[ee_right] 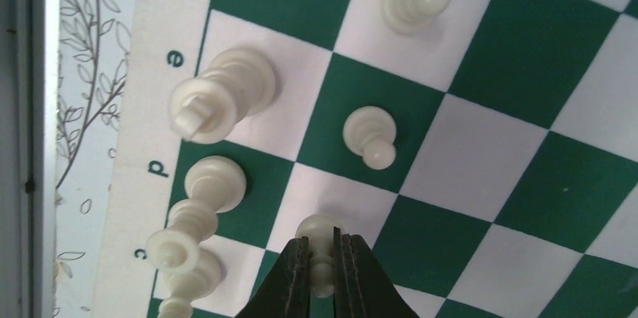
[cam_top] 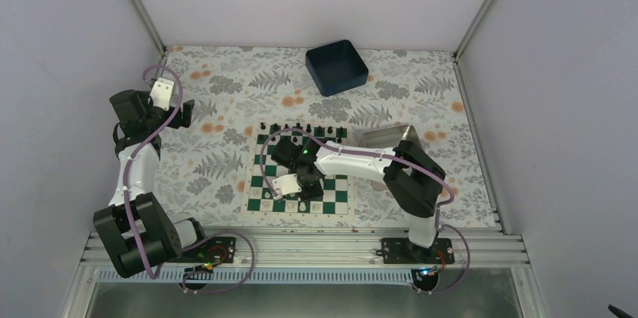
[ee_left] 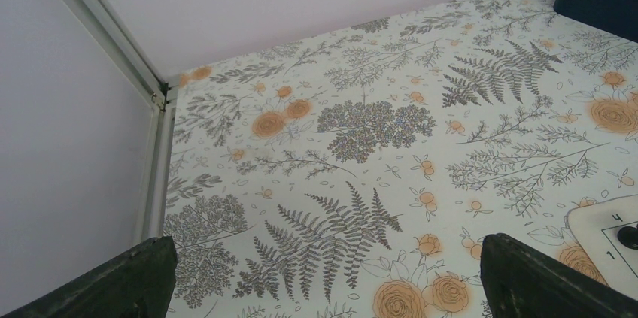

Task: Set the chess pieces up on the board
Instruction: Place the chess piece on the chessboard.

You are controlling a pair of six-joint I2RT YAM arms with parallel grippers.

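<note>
Pincer on the right arm (ee_right: 322,258) clenched round a small cream plastic pawn (ee_right: 320,229) over the flat green-and-white chessboard (ee_right: 481,160) — best lowered straight, set upright mid-square, clear of the tall cream back-row pieces (ee_right: 214,183) and the neighbouring cream pawn (ee_right: 369,137) beyond, left pincer (ee_left: 323,265) spread wide.

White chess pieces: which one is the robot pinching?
The small pawn at the bottom, squeezed between the right gripper's fingers. The other white pieces stand alone, untouched.

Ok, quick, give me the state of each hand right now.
Left hand: open, holding nothing.
Right hand: closed on a white pawn.
</note>
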